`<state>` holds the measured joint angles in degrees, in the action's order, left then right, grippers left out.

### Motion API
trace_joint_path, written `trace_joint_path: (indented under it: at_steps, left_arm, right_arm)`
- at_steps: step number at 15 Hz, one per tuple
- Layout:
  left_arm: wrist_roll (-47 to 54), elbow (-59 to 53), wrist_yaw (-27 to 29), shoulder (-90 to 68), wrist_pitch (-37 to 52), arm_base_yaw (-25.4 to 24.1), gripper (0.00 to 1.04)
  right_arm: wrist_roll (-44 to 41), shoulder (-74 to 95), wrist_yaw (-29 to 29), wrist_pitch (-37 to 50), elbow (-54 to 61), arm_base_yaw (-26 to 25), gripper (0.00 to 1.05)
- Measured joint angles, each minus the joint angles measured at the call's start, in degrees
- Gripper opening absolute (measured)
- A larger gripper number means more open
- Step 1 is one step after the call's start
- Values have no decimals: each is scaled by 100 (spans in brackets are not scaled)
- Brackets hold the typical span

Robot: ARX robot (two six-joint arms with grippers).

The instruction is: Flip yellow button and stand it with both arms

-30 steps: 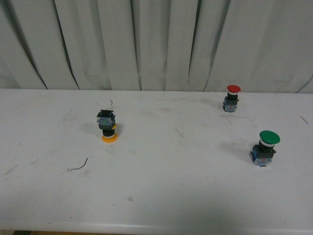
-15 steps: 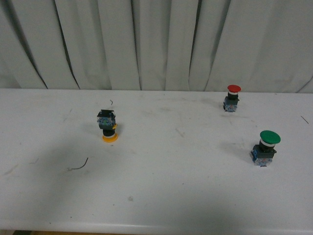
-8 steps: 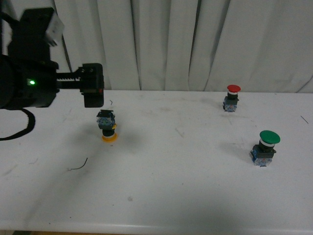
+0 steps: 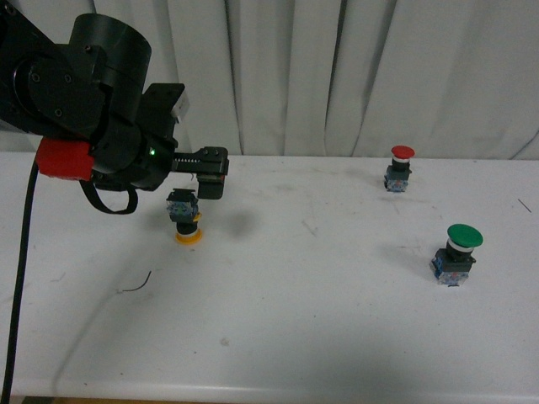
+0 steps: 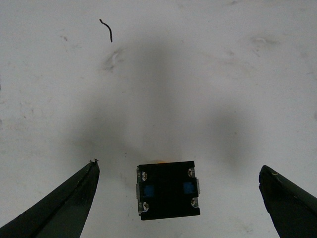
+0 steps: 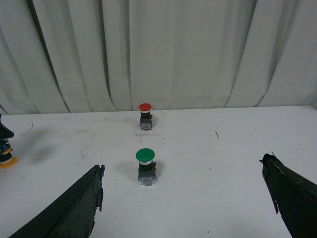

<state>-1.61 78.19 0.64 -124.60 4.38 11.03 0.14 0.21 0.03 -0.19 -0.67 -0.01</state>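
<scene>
The yellow button (image 4: 184, 217) stands upside down on the white table (image 4: 278, 320), yellow cap down and dark boxy base up. My left gripper (image 4: 198, 172) hangs open just above it. In the left wrist view the button's base (image 5: 168, 191), with its screws and blue inserts, lies between the two wide-apart fingers of the left gripper (image 5: 178, 165), touching neither. My right gripper (image 6: 183, 163) is open and holds nothing; it does not show in the front view. Its camera catches the yellow cap (image 6: 6, 161) at the far edge.
A red-capped button (image 4: 402, 167) stands upright at the back right, and a larger green-capped button (image 4: 457, 253) stands nearer on the right. A thin bit of wire (image 4: 135, 284) lies in front of the yellow button. Grey curtains hang behind the table.
The left arm came into view from the left and now hangs right over the yellow button. None of the buttons moved.
</scene>
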Motion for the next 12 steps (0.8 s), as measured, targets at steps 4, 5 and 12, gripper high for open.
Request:
trace_joint_path:
  at_steps: [4, 5, 12]
  left_arm:
    - [245, 57, 90, -361, -57, -37, 98]
    - [267, 57, 90, -413, -46, -37, 98]
    - [313, 175, 157, -520, -11, -39, 98]
  right_arm:
    - [0, 0, 0, 0, 0, 0, 98]
    - [0, 0, 0, 0, 0, 0, 98]
    - [0, 0, 0, 0, 0, 0, 98]
